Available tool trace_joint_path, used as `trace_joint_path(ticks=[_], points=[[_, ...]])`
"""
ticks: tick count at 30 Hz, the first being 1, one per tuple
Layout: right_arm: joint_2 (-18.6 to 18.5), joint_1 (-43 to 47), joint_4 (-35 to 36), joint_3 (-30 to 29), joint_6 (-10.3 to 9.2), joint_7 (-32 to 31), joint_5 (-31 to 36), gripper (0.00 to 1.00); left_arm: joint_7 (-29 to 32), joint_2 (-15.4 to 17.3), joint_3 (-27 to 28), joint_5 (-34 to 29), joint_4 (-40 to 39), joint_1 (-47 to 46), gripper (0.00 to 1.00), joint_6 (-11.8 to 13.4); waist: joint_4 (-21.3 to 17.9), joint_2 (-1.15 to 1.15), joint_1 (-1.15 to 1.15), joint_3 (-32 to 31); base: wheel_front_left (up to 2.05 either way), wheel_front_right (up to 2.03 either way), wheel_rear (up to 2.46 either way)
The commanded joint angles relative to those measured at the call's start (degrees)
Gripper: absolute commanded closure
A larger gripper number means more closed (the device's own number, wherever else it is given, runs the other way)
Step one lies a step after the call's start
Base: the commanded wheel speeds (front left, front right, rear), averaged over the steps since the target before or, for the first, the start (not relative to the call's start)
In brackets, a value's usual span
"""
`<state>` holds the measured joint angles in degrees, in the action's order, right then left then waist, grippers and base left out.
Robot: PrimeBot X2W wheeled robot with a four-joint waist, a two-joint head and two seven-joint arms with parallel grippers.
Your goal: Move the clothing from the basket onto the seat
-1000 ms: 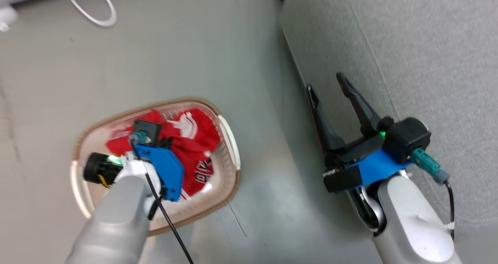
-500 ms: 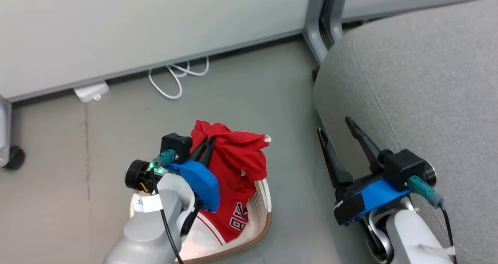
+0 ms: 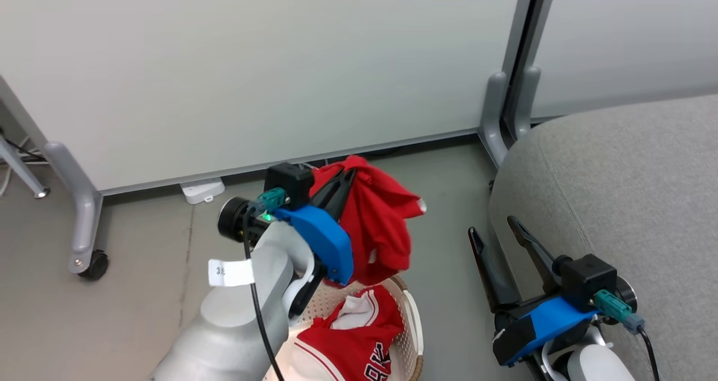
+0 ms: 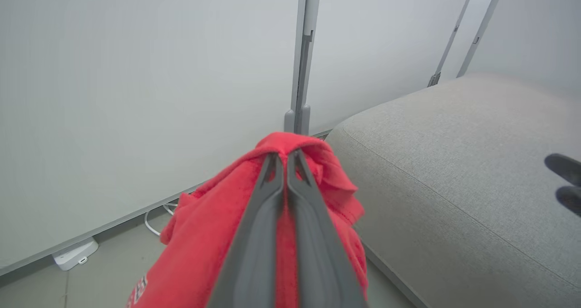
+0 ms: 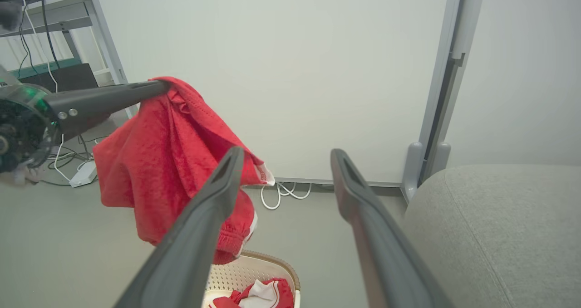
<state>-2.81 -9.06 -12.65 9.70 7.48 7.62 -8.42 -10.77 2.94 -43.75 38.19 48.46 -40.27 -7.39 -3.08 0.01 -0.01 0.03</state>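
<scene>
The left gripper (image 3: 343,174) was clamped on a red garment (image 3: 381,229) hanging above the basket (image 3: 413,325), where the jersey (image 3: 350,348) lay. The right gripper (image 3: 491,227), jaws apart, hovered between garment and seat (image 3: 617,184). A white partition (image 3: 252,72) and its post (image 3: 495,114) stood behind.

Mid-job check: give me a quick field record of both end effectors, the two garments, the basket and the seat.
left end effector: shut on the red garment, above the basket
red garment: hangs from its pinched top, not yet on the seat
jersey: lies in the basket
right end effector: open, empty, by the seat's near edge
seat: grey, no clothing on its visible part
likely next: carry the red garment rightward over the seat
</scene>
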Motion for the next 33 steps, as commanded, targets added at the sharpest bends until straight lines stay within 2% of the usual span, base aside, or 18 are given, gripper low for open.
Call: trace_joint_path(ticks=[1,6,11,21,33], points=[[-0.15,1.08,0.35,-0.11,0.03,-0.14,-0.28,0.00,0.31,-0.05,-0.81,0.73,-0.88,-1.27,1.00,-0.11,0.80,-0.01,0.01,-0.86,0.00,0.00,0.00],[-0.15,1.93,0.66,0.25,0.03,-0.32,-0.71,0.00,1.96,-0.04,-3.34,3.11,-3.43,-3.39,1.00,-0.11,1.28,-0.01,0.01,-1.53,0.00,0.00,0.00],[-0.15,2.82,0.66,0.65,0.03,-0.36,-0.89,0.00,3.19,-0.05,-5.31,5.10,-4.76,-4.65,1.00,0.98,1.37,-0.01,0.01,-2.01,0.00,0.00,0.00],[-0.15,3.07,0.22,1.91,0.03,-0.84,-2.09,0.00,3.39,-0.06,-8.20,7.78,-5.58,-4.64,1.00,1.68,1.09,-0.01,0.01,-2.00,0.00,0.00,0.00],[-0.16,-3.66,-4.71,4.54,0.03,-2.50,-2.35,0.00,3.19,-0.04,-13.49,11.56,-8.94,-4.93,1.00,2.38,1.20,-0.01,0.01,-1.60,0.00,0.00,0.00]])
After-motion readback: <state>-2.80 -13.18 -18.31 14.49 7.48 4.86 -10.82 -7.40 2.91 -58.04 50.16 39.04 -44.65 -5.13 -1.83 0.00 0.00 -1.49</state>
